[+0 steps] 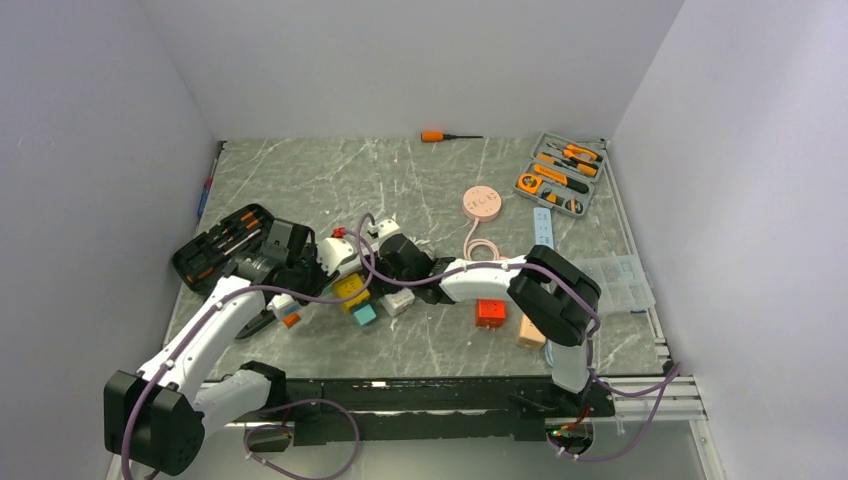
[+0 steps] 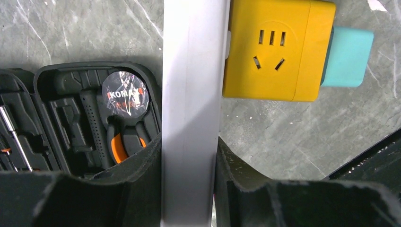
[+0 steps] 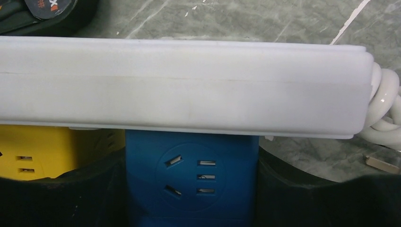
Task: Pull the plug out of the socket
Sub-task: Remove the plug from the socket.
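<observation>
Right wrist: blue plug (image 3: 191, 182) in hand (image 3: 190, 198)

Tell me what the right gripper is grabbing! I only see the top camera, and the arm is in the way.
Observer: The right gripper has its fingers on both sides of a blue plug that is stuck in the white power strip.
Operator: What about the left one?
Observer: The left gripper squeezes the power strip itself, one finger on each side.
Operator: Is anything next to the blue plug?
Observer: A yellow plug sits on the strip right beside it, outside the grip.
</observation>
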Motion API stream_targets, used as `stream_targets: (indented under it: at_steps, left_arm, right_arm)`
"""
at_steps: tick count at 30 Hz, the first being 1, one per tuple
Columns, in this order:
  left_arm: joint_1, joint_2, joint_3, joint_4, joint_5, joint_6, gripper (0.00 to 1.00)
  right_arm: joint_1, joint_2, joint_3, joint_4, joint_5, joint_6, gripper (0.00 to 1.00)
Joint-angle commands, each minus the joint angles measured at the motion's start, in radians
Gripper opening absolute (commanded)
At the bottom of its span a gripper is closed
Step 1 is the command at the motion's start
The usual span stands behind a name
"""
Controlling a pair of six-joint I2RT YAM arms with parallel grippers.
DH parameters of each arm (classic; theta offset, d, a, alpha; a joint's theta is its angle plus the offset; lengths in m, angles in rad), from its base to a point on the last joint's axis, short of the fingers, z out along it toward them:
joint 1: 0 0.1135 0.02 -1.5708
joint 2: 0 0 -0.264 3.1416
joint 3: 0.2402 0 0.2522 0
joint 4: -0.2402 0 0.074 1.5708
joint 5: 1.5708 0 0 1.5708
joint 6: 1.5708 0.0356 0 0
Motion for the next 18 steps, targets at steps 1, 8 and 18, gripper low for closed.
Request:
stream_targets:
  at_steps: [1,8,18]
  left_arm:
    - [0.035,0.001,0.045,0.124,-0.333,-0.048,0.0]
    - [0.035,0.025,0.06,0.119,-0.399,-0.083,0.0]
    - [0.035,0.054,0.087,0.111,-0.472,-0.114,0.0]
  right_arm:
    - [0.002,-0.098,-0.035,-0.029,-0.032,0.034,0.12]
    - [0.002,-0.113,-0.078,-0.042,-0.024,0.045,0.12]
    - [0.004,-0.163,-0.162,-0.033,-0.024,0.076,0.12]
